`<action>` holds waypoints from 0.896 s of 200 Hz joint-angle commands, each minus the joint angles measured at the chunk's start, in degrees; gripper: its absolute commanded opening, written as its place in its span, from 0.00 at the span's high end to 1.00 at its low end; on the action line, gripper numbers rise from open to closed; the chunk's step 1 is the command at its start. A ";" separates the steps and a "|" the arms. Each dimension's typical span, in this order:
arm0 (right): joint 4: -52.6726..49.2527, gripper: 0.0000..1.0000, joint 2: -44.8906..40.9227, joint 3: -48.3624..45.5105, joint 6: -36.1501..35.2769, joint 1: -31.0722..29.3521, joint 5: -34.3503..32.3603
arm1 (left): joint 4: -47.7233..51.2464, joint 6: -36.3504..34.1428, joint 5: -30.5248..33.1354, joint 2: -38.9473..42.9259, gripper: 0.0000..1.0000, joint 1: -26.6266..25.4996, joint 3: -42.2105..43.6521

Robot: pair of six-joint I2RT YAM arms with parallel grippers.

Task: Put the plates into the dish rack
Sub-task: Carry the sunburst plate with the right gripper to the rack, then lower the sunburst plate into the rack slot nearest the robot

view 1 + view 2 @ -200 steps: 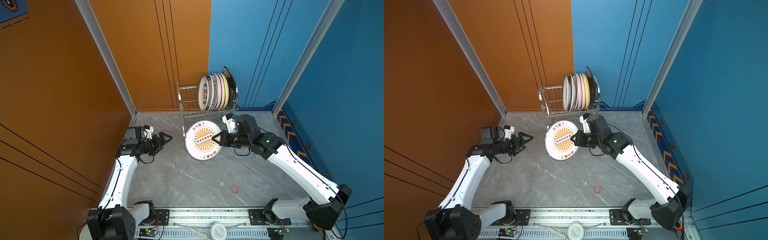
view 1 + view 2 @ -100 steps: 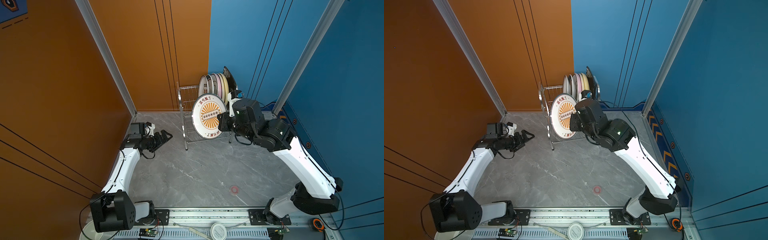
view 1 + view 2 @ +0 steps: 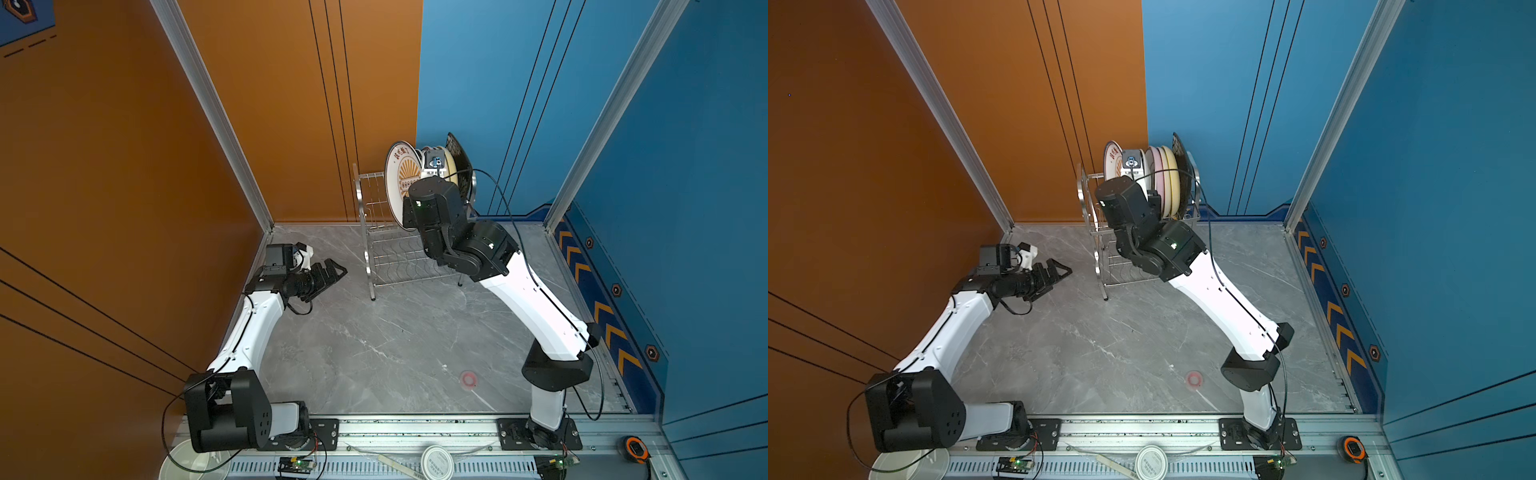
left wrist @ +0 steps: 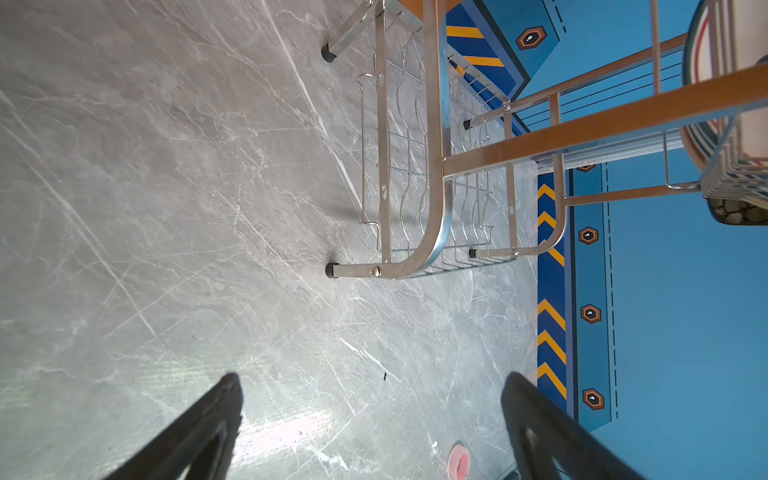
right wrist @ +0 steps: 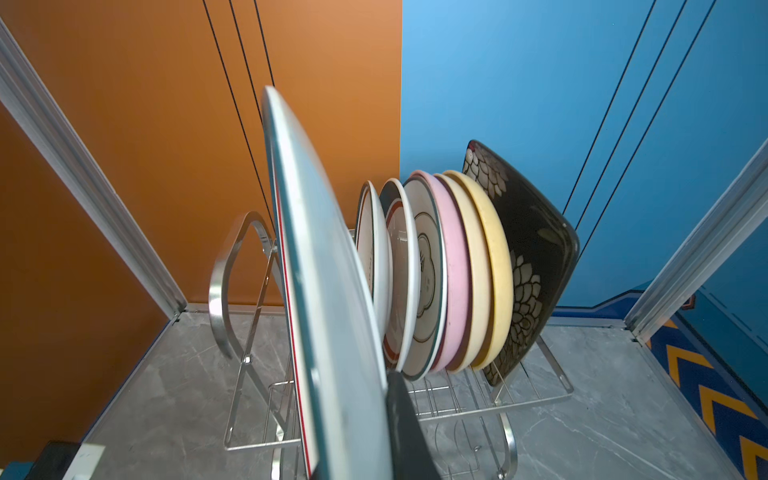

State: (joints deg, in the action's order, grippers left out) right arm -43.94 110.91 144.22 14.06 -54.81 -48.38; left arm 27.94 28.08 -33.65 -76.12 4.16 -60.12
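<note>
Grey marble floor [image 3: 374,353] is walled in orange and blue behind the dish rack [image 5: 215,299]. A printed plate [image 3: 399,178] is clamped on edge by the right gripper [image 5: 386,428] at the upper tier, beside seven racked plates [image 5: 457,270]. Its sunburst face, turned leftward, is shown only from above, its plain back by the right wrist view. The left gripper [image 3: 337,267] is spread, empty.
</note>
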 commanded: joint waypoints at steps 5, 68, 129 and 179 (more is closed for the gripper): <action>15.65 1.00 2.58 1.93 -9.57 -0.94 -8.19 | -0.30 -1.64 -0.80 -0.83 0.02 -0.04 -0.44; 26.38 1.00 10.74 4.42 -17.39 -0.06 -13.31 | -0.28 -1.64 -1.77 0.16 0.02 0.12 0.70; 29.31 1.00 14.49 4.57 -17.89 1.61 -13.58 | -0.31 -1.88 -2.73 0.98 0.02 0.19 3.40; 29.05 1.00 16.15 4.57 -16.54 2.76 -12.97 | -0.29 -2.21 -3.42 1.25 0.02 0.87 3.96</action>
State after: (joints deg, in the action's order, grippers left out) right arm -18.61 126.41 146.63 -3.03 -52.60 -60.12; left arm 27.44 27.51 -35.38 -76.14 4.40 -57.14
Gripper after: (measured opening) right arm 0.095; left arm 0.982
